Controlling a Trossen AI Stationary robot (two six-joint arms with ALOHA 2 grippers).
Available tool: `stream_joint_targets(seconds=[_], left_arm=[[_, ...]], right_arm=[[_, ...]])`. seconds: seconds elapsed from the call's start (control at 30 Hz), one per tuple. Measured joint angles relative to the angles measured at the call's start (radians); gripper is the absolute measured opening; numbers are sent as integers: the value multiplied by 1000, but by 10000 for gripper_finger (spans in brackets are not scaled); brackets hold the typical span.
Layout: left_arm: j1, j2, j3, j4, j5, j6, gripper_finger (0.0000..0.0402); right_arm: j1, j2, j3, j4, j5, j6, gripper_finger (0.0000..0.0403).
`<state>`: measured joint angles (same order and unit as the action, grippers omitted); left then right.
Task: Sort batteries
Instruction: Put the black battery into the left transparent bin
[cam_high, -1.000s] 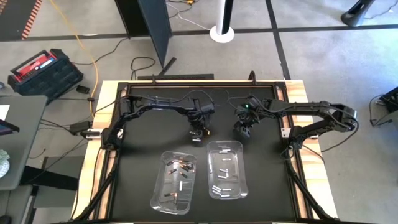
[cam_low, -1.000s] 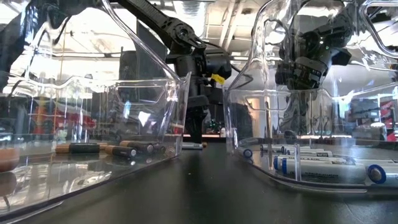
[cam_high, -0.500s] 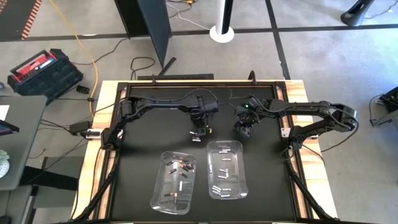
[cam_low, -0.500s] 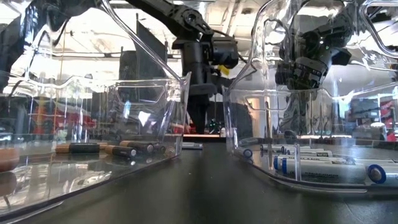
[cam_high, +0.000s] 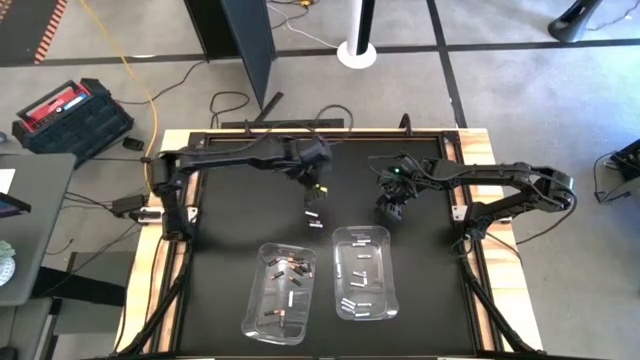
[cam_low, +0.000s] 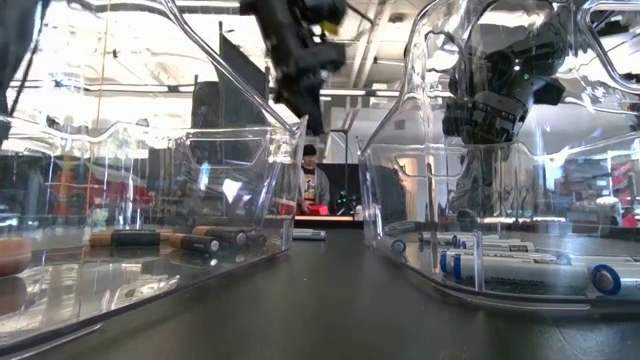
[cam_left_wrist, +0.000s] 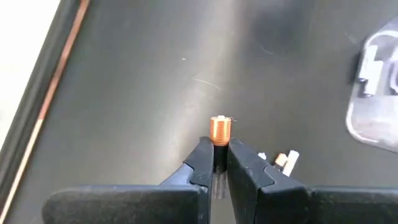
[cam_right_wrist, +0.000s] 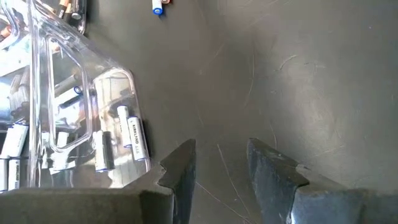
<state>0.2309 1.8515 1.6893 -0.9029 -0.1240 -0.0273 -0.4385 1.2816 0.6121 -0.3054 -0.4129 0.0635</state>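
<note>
My left gripper (cam_left_wrist: 216, 154) hangs high above the mat's far middle (cam_high: 316, 188), shut on a copper-topped battery (cam_left_wrist: 220, 129). A white battery (cam_high: 314, 219) lies on its side on the mat below it, also seen in the left wrist view (cam_left_wrist: 286, 160) and the low view (cam_low: 308, 234). The near left clear bin (cam_high: 283, 292) holds dark batteries (cam_low: 215, 238). White batteries (cam_low: 500, 264) lie in the clear bin to its right (cam_high: 364, 272). My right gripper (cam_right_wrist: 221, 167) stands open just beyond that bin (cam_high: 391, 210), nothing between its fingers. My left gripper pinches the battery's dark body between its two fingertips (cam_left_wrist: 202, 163), coming from above at a slant. The copper end (cam_left_wrist: 220, 127) sticks out past the tips, so the battery lies roughly along the fingers. It is lifted clear of the mat.
The black mat (cam_high: 230, 250) is bare left of the bins and at its far left. A white, blue-ended battery (cam_right_wrist: 160, 7) lies on the mat in the right wrist view. A wooden frame (cam_high: 165, 260) edges the table. A person (cam_low: 312, 185) shows far behind it.
My left gripper has risen from the mat with the copper-topped battery held between its fingers, climbing out toward the top of the low view. The white battery below it has stayed on the mat.
</note>
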Motion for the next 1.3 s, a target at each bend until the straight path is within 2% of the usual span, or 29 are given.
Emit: stream_joint_targets(seconds=[0.17,0.4,0.63,0.8,1.03,1.3], left_arm=[[-48,-158,-105,2,-10,-36,21],[-169,-377,-284,2,-44,-131,21],[-345,-496,-395,4,-79,-259,21],[-490,-478,-401,7,-127,-345,21],[-613,-384,-401,68,-147,-478,21],[-700,-180,-362,164,-149,-736,21]], right_arm=[[0,0,0,0,18,16,162],[0,0,0,1,19,18,162],[0,0,0,0,21,19,162],[0,0,0,0,22,58,162],[0,0,0,0,22,68,162],[-2,0,0,-8,22,60,162]])
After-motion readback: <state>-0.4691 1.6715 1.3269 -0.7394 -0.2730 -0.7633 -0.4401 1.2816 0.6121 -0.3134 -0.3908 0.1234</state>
